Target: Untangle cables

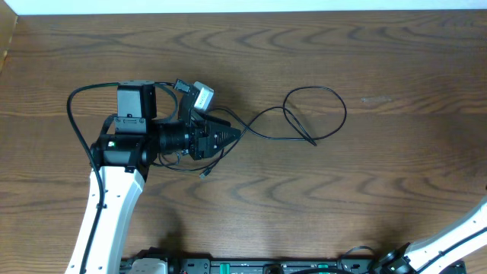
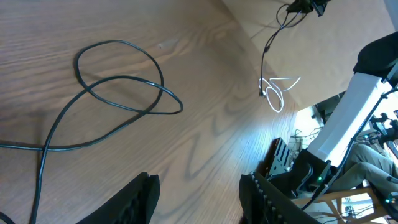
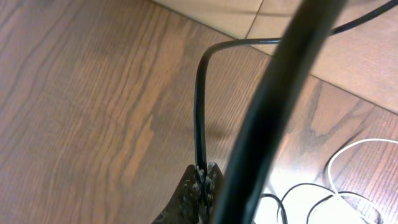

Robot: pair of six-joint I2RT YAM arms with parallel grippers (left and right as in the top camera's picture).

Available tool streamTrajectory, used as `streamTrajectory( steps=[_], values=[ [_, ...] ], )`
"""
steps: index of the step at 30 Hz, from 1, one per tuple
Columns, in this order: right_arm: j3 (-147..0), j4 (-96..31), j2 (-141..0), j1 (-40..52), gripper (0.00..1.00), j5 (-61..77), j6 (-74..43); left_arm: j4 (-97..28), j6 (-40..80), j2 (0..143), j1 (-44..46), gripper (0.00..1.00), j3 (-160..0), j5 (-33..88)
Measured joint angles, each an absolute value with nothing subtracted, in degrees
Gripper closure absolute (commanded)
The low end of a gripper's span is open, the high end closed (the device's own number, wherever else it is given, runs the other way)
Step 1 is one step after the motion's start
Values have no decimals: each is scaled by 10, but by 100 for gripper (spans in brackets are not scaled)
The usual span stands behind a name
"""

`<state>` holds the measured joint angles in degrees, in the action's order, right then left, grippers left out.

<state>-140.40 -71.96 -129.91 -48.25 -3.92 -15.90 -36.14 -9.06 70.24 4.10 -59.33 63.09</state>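
Overhead straight down on table (image 1: 380,190), left wrist low, sharing cable loop (image 2: 118,42), right wrist close

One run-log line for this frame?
left gripper: open, empty | right gripper: shut on thin black cord | black cable loop: loose on table, ungrasped | task: unfinished

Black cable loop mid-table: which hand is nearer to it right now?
Left. The left hand, open, is just left of the loop, pointing toward it. The right hand is far off by the near right corner, shut on another black cable.
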Motion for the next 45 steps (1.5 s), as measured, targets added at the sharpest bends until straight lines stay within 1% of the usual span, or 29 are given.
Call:
streamTrajectory(
  steps=[14,25,31,32,33,34,35,41,45],
  values=[
    [-1404,-713,-1318,-480,99,-54,-154,-361,-91,702,42,53,-593,631],
    [-1404,-677,-1318,-434,99,-34,-133,-360,-91,702,42,53,-593,631],
    [-1404,-681,-1318,-409,99,-66,-131,-360,-91,702,42,53,-593,631],
    [-1404,-684,-1318,-409,96,-72,-131,-360,-91,702,42,53,-593,631],
    [-1404,-685,-1318,-409,76,-74,-131,-359,-91,702,42,53,-593,631],
    [-1404,-688,-1318,-410,7,-79,-132,-359,-91,702,42,53,-593,631],
    [-1404,-693,-1318,-412,1,-84,-130,-359,-91,702,42,53,-593,631],
    [-1404,-716,-1318,-420,1,-102,-136,-360,-91,702,42,53,-593,631],
    [-1404,-720,-1318,-419,1,-90,-139,-366,-91,702,42,53,-593,631]
  ],
)
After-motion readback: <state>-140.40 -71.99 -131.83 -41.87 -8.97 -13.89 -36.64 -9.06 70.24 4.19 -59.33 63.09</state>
